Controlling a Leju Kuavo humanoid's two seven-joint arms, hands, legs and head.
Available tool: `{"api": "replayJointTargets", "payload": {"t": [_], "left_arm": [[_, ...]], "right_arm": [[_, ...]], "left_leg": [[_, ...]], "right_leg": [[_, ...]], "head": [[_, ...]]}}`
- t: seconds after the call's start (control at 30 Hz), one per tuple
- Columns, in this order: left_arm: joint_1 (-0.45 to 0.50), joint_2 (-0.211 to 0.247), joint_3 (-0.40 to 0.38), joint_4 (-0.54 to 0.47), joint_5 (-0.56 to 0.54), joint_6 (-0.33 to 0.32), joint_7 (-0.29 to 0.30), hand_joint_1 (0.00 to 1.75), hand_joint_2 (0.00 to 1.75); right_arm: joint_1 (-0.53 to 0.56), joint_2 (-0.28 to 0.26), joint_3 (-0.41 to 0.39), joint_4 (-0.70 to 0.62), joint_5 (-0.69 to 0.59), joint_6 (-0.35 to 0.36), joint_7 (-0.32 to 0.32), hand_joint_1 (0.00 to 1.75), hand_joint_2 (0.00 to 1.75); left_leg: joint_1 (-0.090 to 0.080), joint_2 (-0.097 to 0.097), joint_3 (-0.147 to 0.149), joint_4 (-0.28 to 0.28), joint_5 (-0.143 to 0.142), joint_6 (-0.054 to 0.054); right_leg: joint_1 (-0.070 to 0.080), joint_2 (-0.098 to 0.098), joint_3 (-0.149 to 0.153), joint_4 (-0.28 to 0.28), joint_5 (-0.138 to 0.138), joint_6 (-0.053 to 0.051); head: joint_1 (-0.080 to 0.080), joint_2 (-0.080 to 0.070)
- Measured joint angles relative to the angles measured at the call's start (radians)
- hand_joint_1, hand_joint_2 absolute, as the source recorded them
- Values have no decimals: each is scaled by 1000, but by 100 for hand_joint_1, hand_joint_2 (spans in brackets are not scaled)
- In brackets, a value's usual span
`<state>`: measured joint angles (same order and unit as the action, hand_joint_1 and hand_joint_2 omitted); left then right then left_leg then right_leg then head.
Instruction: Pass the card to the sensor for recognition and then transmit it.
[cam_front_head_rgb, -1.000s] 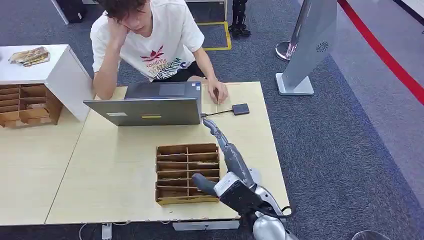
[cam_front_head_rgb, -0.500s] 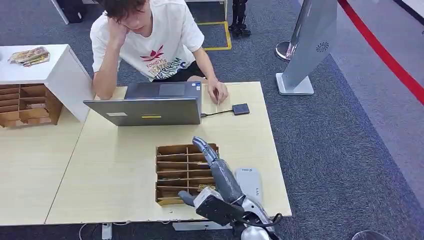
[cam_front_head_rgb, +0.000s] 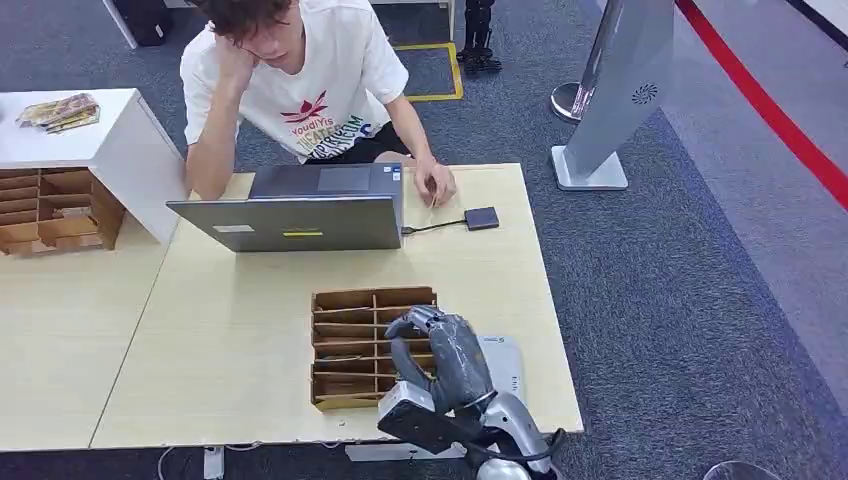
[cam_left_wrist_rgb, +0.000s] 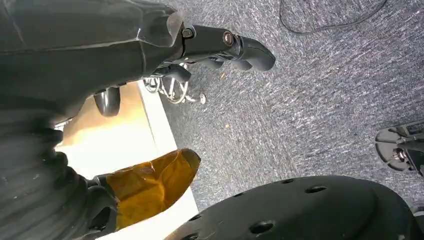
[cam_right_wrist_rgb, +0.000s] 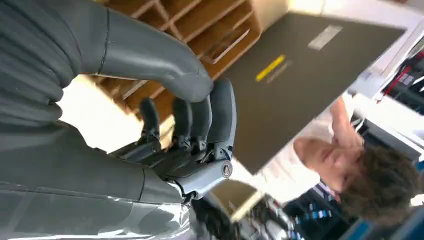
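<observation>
My right hand (cam_front_head_rgb: 440, 355) hovers over the right-hand column of a wooden slotted organizer (cam_front_head_rgb: 350, 345) near the table's front edge. Its fingers are curled in toward the thumb. In the right wrist view the right hand (cam_right_wrist_rgb: 195, 125) shows no card between thumb and fingers, and the organizer (cam_right_wrist_rgb: 200, 20) lies beyond it. A small black square sensor (cam_front_head_rgb: 481, 218) lies at the far side of the table, cabled to a grey laptop (cam_front_head_rgb: 300, 215). My left hand (cam_left_wrist_rgb: 225, 45) hangs beside the table edge over the carpet, fingers apart and holding nothing.
A person (cam_front_head_rgb: 300, 80) sits behind the laptop with one hand resting near the sensor. A flat grey-white device (cam_front_head_rgb: 505, 365) lies right of the organizer. A white cabinet (cam_front_head_rgb: 100, 150) and a second organizer (cam_front_head_rgb: 50, 210) stand at left. A grey stand (cam_front_head_rgb: 620, 90) rises at right.
My right hand has moved lower above the organizer. Its fingers, stretched out before, are now curled in. The person and the sensor have stayed put.
</observation>
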<state>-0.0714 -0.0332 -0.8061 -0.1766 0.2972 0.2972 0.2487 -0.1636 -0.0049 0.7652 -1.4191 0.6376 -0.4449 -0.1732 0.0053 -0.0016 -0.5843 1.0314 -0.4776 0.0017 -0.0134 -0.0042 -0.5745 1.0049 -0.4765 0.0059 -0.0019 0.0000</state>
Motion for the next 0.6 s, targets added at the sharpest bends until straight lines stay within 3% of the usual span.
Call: {"api": "replayJointTargets", "payload": {"t": [0.03, 0.07, 0.3, 0.53, 0.6], "left_arm": [[0, 0, 0, 0, 0, 0, 0, 0, 175], [0, 0, 0, 0, 0, 0, 0, 0, 175], [0, 0, 0, 0, 0, -3, 0, 0, 175], [0, 0, 0, 0, 0, -6, 0, 0, 175], [0, 0, 0, 0, 0, -7, 0, 0, 175]], "right_arm": [[-1, -1, -2, 2, 25, -13, 6, 49, 175], [-3, -2, -4, 5, 49, -25, 14, 45, 175], [-11, -8, -22, 11, 166, -56, 54, 42, 175], [-21, -15, -27, 22, 259, -67, 90, 47, 175], [-23, -16, -27, 24, 264, -67, 92, 56, 175]], "left_leg": [[0, 0, 0, 0, 0, 0], [0, 0, 0, 0, 0, 0], [0, 0, 0, 0, 0, 0], [0, 0, 0, 0, 0, 0], [0, 0, 0, 0, 0, 0]], "right_leg": [[0, 0, 0, 0, 0, 0], [0, 0, 0, 0, 0, 0], [0, 0, 0, 0, 0, 0], [0, 0, 0, 0, 0, 0], [0, 0, 0, 0, 0, 0]], "head": [[0, 0], [0, 0], [0, 0], [0, 0], [0, 0]]}}
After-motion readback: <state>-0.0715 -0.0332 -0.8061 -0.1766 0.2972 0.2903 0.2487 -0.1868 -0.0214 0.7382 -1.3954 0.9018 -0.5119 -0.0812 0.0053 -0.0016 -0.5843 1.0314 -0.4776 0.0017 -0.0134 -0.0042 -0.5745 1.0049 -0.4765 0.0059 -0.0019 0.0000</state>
